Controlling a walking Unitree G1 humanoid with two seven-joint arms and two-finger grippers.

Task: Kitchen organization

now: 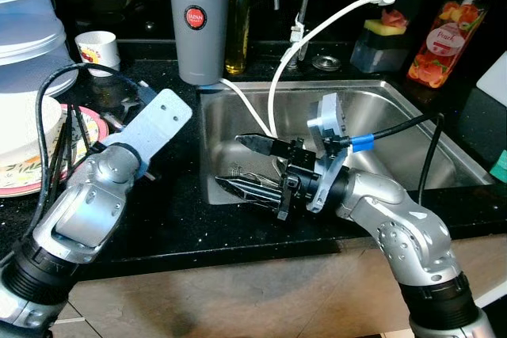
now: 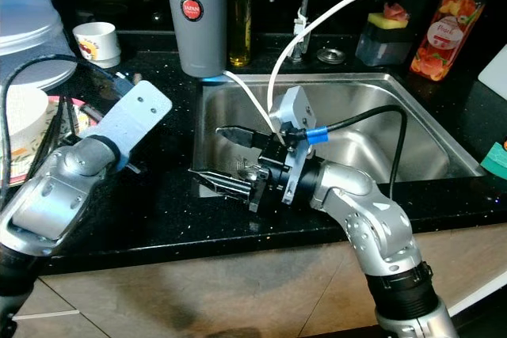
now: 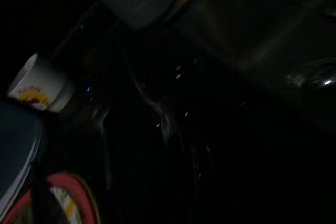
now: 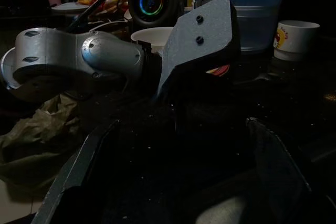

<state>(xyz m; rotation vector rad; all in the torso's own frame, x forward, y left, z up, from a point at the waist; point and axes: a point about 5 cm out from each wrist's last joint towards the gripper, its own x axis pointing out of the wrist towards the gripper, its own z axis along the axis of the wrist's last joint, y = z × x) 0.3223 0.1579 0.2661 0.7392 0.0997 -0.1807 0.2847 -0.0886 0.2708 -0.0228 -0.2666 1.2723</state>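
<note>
two grippers flank sink [image 1: 412, 108]; canister [image 1: 197, 21] behind.

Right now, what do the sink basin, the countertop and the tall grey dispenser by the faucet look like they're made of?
Sink basin: brushed stainless steel, judging by its dull silver sheen and soft reflections. Countertop: polished black stone, probably granite, with tiny glittering flecks. Tall grey dispenser: matte grey, likely plastic or painted metal; its look leaves that open.

Grey canister [image 1: 198, 21], red round label; black speckled counter [image 1: 174, 211]; orange soap bottle [image 1: 446, 36].
</note>
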